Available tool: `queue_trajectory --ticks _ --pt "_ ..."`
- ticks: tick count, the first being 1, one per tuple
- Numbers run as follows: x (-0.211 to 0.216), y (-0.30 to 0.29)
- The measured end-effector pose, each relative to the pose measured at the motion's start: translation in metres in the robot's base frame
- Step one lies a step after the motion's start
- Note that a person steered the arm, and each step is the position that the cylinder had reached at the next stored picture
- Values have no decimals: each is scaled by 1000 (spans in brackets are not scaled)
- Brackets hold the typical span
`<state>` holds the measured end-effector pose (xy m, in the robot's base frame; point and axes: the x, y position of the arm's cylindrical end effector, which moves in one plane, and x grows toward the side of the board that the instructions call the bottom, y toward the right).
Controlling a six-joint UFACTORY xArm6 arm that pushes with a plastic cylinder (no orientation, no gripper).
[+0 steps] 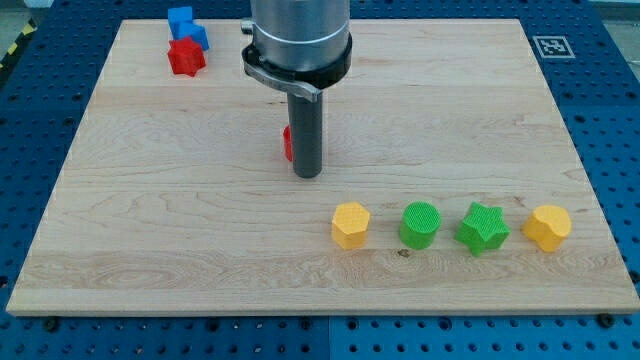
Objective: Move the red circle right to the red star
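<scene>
No claw on this rig, so nothing is opening, closing or holding anything; the arm is ending in a plain dark rod. My tip (307, 175) is sitting on the wooden board (150, 220) near its middle, slightly left of centre.

The red circle (287, 144) is mostly hiding behind the rod: only a thin red sliver is showing at the rod's left edge, just above the tip. It is looking like contact, but I cannot tell for sure, since the rod is covering the joint.

The red star (186, 56) is sitting at the far left corner area, well apart from the tip and the circle. A blue block (186, 24) is touching it on the far side; its shape is hard to make out.

A row is lying along the near right of the board, left to right: yellow hexagon-like block (351, 224), green circle (420, 224), green star (483, 228), second yellow block (548, 227). All four are standing apart from each other and near, right of the tip.
</scene>
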<state>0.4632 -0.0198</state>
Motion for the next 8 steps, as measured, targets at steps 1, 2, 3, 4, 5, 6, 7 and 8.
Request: queue_trajectory --ticks 1,2,3,4,5,6,7,8 --pt "-19 -3" --pt "-41 -6" --pt "-64 -11" --pt "-91 -22" --pt "-117 -42" --pt "-141 -65" --pt "-156 -81" --pt "-161 -89"
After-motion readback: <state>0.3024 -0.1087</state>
